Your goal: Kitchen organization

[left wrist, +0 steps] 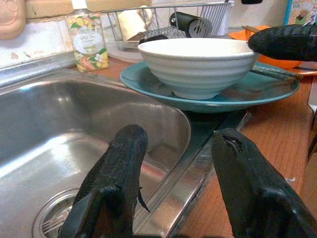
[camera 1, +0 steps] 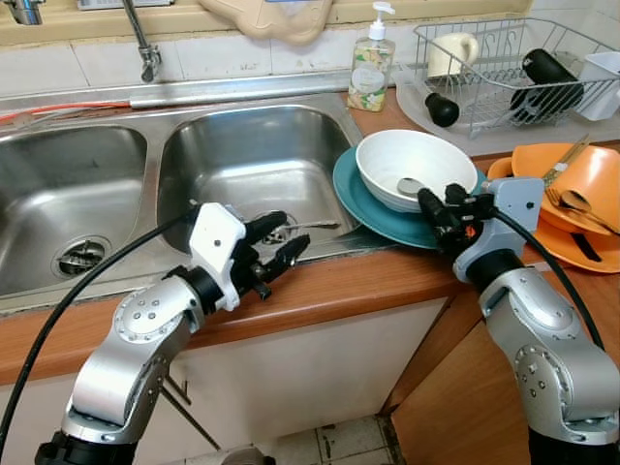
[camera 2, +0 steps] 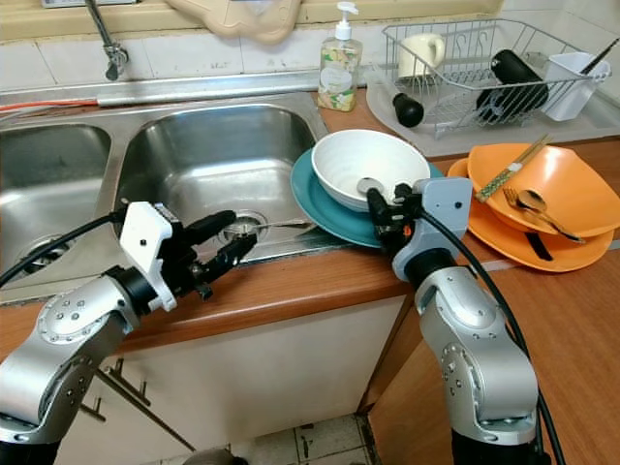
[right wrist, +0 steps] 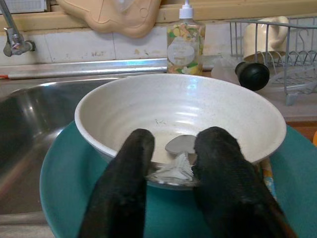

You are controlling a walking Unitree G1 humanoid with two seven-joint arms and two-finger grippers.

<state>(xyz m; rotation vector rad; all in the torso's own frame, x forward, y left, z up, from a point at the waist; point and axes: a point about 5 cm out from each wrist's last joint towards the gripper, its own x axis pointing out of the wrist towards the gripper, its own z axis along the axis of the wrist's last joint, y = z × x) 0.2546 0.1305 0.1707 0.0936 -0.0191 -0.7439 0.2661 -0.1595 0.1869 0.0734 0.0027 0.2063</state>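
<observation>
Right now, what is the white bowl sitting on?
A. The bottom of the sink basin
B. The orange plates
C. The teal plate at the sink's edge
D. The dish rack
C: the white bowl rests on the teal plate, which overhangs the sink rim beside the counter; the right gripper has its fingers at the bowl's near rim.

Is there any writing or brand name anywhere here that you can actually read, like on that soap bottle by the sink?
Nothing here can be read.
Soap bottle: it carries a round pale label amid a flower-and-fruit pattern, with print on it, but the print is too small and blurred to read.
White bowl, teal plate, orange plates and the dish rack: no writing can be seen on them.
</observation>
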